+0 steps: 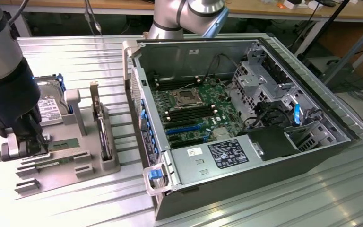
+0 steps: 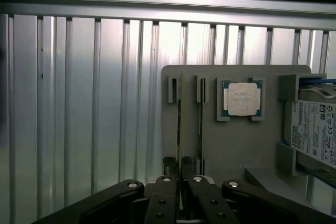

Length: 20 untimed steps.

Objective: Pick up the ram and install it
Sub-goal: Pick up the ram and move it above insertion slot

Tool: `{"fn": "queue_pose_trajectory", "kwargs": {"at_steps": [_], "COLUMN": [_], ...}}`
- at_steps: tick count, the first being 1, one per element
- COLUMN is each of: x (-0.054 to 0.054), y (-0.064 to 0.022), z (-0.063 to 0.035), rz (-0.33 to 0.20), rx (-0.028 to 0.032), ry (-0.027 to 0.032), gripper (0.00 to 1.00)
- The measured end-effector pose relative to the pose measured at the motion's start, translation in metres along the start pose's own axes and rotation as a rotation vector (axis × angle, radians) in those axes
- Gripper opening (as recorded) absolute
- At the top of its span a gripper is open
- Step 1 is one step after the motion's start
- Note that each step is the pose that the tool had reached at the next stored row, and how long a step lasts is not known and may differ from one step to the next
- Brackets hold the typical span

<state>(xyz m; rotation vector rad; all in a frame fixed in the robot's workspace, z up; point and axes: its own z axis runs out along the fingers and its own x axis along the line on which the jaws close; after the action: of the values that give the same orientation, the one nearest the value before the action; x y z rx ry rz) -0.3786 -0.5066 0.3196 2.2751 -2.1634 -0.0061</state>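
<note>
Currently the black two-fingered tool [image 1: 35, 147] [image 2: 181, 182] stands over the grey moulded holder tray [image 1: 55, 168] at the exterior view's left. Its fingers are closed around the middle of the long, narrow green ram stick [image 1: 64, 143] [image 2: 179, 124], which is held on edge, lifted out of its tray slot. A second slot lies parallel, just beside it, followed by the square silver processor chip [image 2: 240, 99] and the labelled hard drive [image 1: 49, 108]. The open grey computer case [image 1: 232, 118] stands apart on the ribbed metal table [image 1: 263, 208].
</note>
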Motion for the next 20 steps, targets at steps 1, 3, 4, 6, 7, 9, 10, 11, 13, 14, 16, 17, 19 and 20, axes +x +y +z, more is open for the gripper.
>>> {"fn": "queue_pose_trajectory", "kwargs": {"at_steps": [1, 3, 4, 6, 7, 9, 10, 11, 13, 14, 16, 17, 19, 20], "x": [0.0, 0.0, 0.0, 0.0, 0.0, 0.0, 0.0, 0.0, 0.0, 0.0, 0.0, 0.0, 0.0, 0.0], "y": [0.0, 0.0, 0.0, 0.0, 0.0, 0.0001, 0.0001, 0.0001, 0.0001, 0.0001, 0.0001, 0.0001, 0.0002, 0.0002], "z": [-0.0038, -0.0083, -0.0098, -0.013, -0.0146, -0.0183, -0.0202, -0.0227, -0.0275, -0.0289, -0.0322, -0.0332, -0.0355, -0.0367], "rz": [0.0, 0.0, 0.0, 0.0, 0.0, 0.0, 0.0, 0.0, 0.0, 0.0, 0.0, 0.0, 0.0, 0.0], "rx": [0.0, -0.0001, 0.0, 0.0, 0.0, 0.0, -0.0001, -0.0001, 0.0, -0.0001, -0.0001, -0.0001, -0.0001, -0.0001], "ry": [0.0002, 0.0004, 0.0004, 0.0005, 0.0006, 0.0008, 0.0011, 0.0013, 0.0015, 0.0017, 0.0022, 0.0024, 0.0029, 0.0031], "gripper": [0.14, 0.14, 0.14, 0.14, 0.14, 0.14, 0.14, 0.14, 0.14, 0.14, 0.14, 0.14, 0.14, 0.14]}}
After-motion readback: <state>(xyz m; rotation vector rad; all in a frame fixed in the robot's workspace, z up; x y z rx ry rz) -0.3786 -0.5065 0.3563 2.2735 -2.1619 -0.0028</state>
